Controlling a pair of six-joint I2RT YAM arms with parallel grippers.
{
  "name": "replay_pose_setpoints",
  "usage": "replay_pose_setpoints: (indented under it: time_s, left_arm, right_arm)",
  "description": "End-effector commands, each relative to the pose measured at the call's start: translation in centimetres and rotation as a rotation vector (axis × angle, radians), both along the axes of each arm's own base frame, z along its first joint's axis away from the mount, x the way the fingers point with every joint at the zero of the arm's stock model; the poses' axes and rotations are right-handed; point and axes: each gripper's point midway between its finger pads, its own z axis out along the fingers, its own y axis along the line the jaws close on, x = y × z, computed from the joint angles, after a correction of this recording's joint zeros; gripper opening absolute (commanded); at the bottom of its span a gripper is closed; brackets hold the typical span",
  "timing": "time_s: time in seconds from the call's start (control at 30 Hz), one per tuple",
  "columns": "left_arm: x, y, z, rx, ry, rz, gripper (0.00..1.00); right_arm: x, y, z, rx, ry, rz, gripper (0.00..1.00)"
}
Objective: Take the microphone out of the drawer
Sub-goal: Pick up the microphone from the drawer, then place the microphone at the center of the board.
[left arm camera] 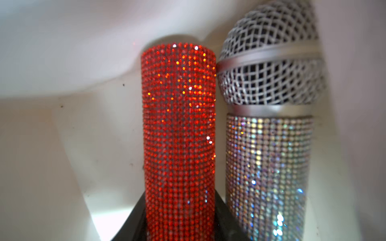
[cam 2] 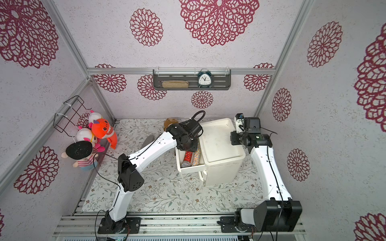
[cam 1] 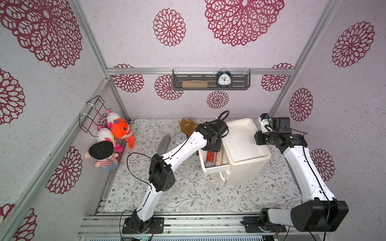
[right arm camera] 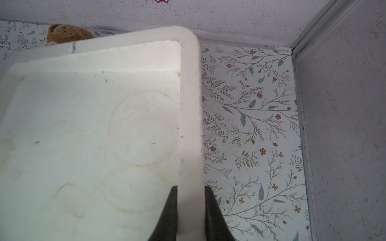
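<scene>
A white cabinet (cam 1: 246,146) stands at the back right of the floral mat, its top drawer (cam 1: 217,168) pulled out. Two microphones lie in the drawer side by side. The red glitter microphone (cam 1: 210,155) (left arm camera: 179,125) has its mesh head at the drawer's front. The silver glitter microphone (cam 1: 219,156) (left arm camera: 269,146) points the other way. My left gripper (cam 1: 212,147) (left arm camera: 180,196) reaches down into the drawer, its black fingers (left arm camera: 133,225) pressed on both sides of the red handle. My right gripper (cam 1: 258,137) (right arm camera: 191,187) is shut on the cabinet's raised top rim (right arm camera: 190,104).
A brown plush (cam 1: 188,126), a small white clock (cam 1: 181,137) and a grey oblong object (cam 1: 164,144) lie behind and left of the cabinet. Plush toys (cam 1: 119,133) crowd the left wall under a wire basket (cam 1: 94,113). A lower drawer (cam 1: 224,177) stands slightly ajar.
</scene>
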Motion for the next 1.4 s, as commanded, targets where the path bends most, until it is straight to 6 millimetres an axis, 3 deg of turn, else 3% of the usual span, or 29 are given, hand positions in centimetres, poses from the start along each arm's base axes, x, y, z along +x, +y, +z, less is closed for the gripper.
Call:
replay_pose_setpoints:
  time_s: [0.0, 0.43, 0.47, 0.67, 0.83, 1.03, 1.23, 1.37]
  left_arm:
    - [-0.3, 1.2, 4.2, -0.012, -0.078, -0.03, 0.0]
    - [0.0, 1.0, 9.9, -0.139, -0.226, -0.075, 0.0]
    - [-0.5, 1.5, 11.8, -0.169, -0.256, -0.074, 0.0]
    - [-0.5, 1.7, 15.3, -0.257, -0.343, -0.102, 0.0]
    - [-0.4, 3.1, 17.6, -0.306, -0.391, -0.094, 0.0]
    - [0.2, 6.8, 17.1, -0.236, -0.399, -0.044, 0.0]
    - [-0.2, 11.8, 14.2, -0.126, -0.379, 0.041, 0.0]
    - [-1.0, 16.1, 11.7, -0.049, -0.373, 0.135, 0.0]
  right_arm:
    - [2.7, 0.5, 6.5, 0.06, -0.251, -0.012, 0.0]
    - [2.7, 0.9, 6.5, 0.051, -0.244, -0.003, 0.0]
    - [2.7, 0.9, 6.6, 0.049, -0.245, -0.002, 0.0]
    - [2.6, 1.0, 6.5, 0.041, -0.245, 0.001, 0.0]
    - [2.5, 1.2, 6.4, 0.04, -0.243, 0.006, 0.0]
    - [2.5, 1.4, 6.3, 0.037, -0.243, 0.008, 0.0]
    - [2.4, 1.6, 6.0, 0.021, -0.237, 0.012, 0.0]
    - [2.4, 1.7, 5.9, 0.018, -0.235, 0.013, 0.0]
